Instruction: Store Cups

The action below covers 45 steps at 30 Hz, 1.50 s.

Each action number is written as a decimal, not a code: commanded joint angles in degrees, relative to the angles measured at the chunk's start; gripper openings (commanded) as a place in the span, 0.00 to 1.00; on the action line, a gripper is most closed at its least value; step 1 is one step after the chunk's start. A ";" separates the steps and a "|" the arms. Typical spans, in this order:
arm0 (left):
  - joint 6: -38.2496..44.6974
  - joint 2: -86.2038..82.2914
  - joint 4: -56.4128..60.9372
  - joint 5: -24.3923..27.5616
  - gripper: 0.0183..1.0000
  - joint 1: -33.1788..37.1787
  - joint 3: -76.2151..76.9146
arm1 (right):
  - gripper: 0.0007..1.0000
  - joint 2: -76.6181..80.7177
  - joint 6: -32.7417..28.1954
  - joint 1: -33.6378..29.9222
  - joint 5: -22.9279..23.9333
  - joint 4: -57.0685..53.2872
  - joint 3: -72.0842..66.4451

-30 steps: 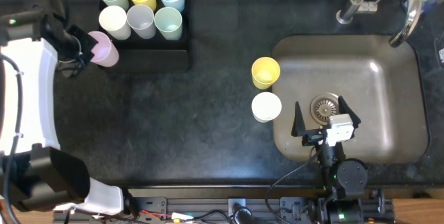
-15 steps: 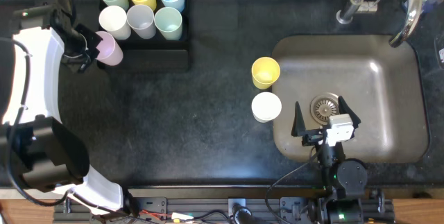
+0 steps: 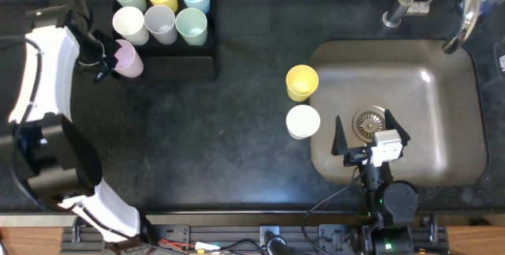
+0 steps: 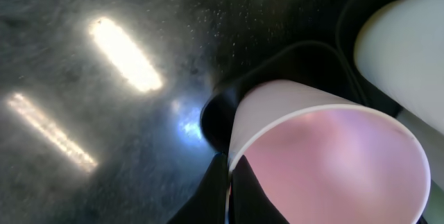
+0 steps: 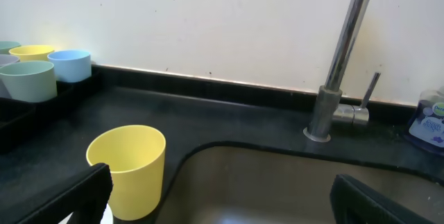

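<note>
On the black countertop (image 3: 221,144), the left gripper (image 3: 99,56), fingers clamped on the pink cup (image 3: 128,58), has shifted it right to the cup tray's (image 3: 185,65) left edge, so placement appears next; the right gripper (image 3: 367,125) hangs with fingers apart over the sink (image 3: 442,89).

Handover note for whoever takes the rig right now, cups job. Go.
Left tool: shut on the pink cup, tilted, at the left end of the black tray.
Right tool: open, holding nothing, over the sink.
Done: six cups stand in the tray.
Left: place the pink cup, then store the yellow cup and white cup, both on the counter beside the sink.
</note>
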 commanded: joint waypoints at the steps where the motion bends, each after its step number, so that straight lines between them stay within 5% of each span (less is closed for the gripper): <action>1: -0.79 1.70 0.96 -0.90 0.02 -0.48 -0.02 | 1.00 -0.44 0.00 0.02 -0.57 0.28 -0.74; 4: -0.76 1.86 1.42 -0.92 0.06 -0.48 -0.02 | 1.00 -0.44 0.00 0.02 -0.57 0.28 -0.74; 5: -0.76 1.86 1.42 -0.92 0.26 -0.48 -0.02 | 1.00 -0.44 0.00 0.02 -0.57 0.28 -0.74; 6: -0.76 1.86 1.42 -0.87 0.87 -0.48 -0.02 | 1.00 -0.44 0.00 0.02 -0.57 0.28 -0.74; 7: -0.76 1.79 1.40 -0.83 1.00 -0.48 0.00 | 1.00 -0.44 0.00 0.02 -0.57 0.28 -0.74; 15: -0.72 -8.37 1.16 1.73 1.00 -3.02 0.15 | 1.00 -0.44 0.00 0.02 -0.57 0.28 -0.74; 18: 1.92 -12.96 1.62 1.44 1.00 -11.74 2.34 | 1.00 -0.44 0.00 0.02 -0.57 0.28 -0.74; 24: -2.10 -8.59 11.37 -7.13 1.00 -42.16 4.90 | 1.00 -0.44 0.00 0.02 -0.57 0.28 -0.74; 29: -8.26 -3.04 15.63 -6.45 1.00 -53.24 4.90 | 1.00 -0.44 0.00 0.02 -0.57 0.28 -0.74; 45: -9.77 4.50 12.72 3.02 1.00 -54.25 4.90 | 1.00 -0.44 0.00 0.02 -0.57 0.28 -0.74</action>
